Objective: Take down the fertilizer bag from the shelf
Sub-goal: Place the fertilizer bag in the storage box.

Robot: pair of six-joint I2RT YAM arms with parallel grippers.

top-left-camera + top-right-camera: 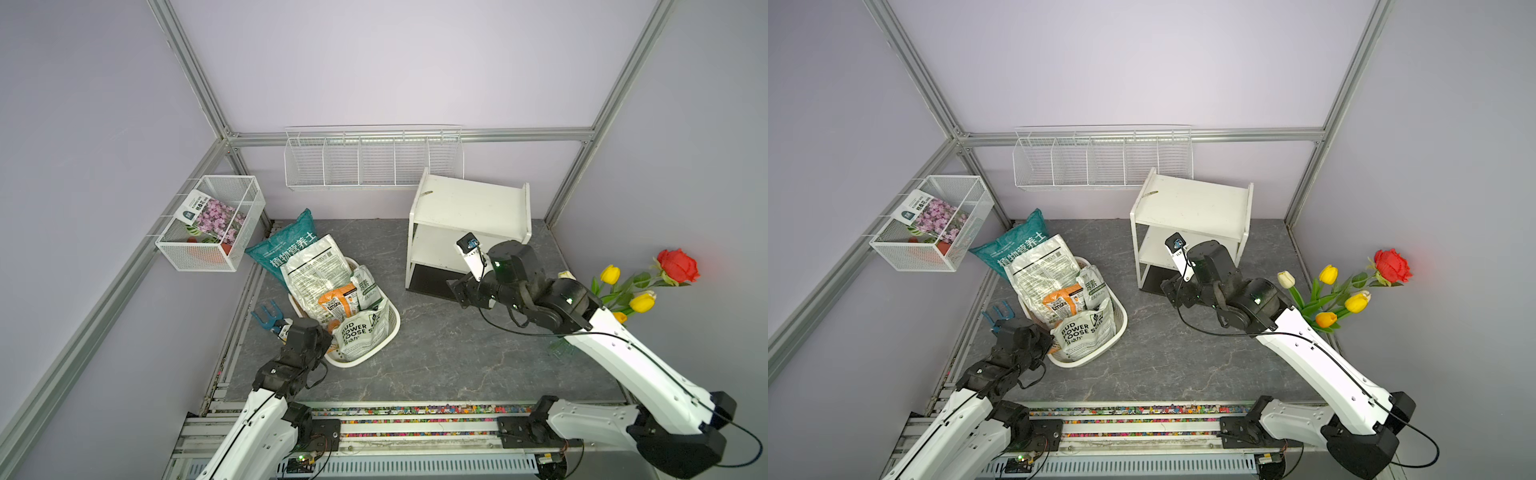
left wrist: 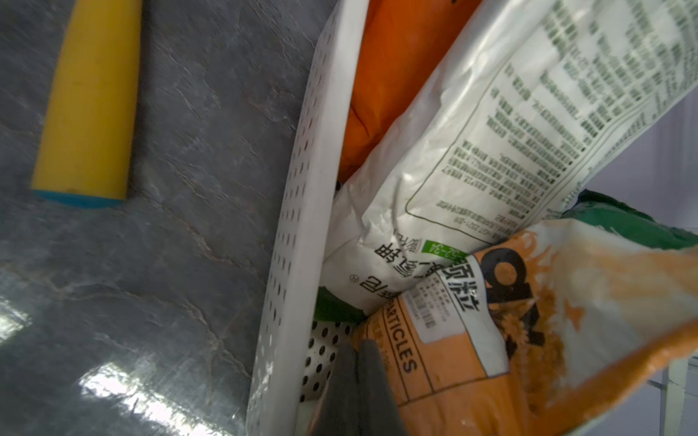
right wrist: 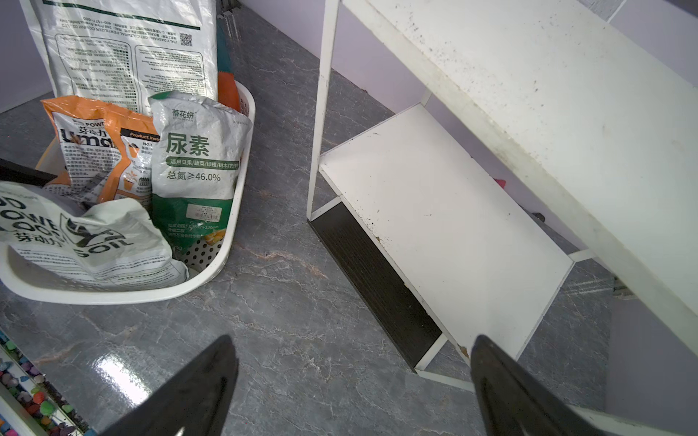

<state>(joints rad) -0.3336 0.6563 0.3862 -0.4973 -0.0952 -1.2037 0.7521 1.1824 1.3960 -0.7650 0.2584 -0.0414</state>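
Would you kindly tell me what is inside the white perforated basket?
At least four bags: a large white printed bag, an orange bag, a grey-green bag and a white soil bag. The basket's floor beneath is mostly covered.

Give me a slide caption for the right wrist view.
Open right gripper in front of the bare white shelf, fertilizer bags in the white basket beside it.

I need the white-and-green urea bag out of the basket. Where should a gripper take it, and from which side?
Probably the flat top seam of the urea bag, from above: it stands upright in the basket, top edge free, while its lower part sits down behind the rim, beside the soil bag.
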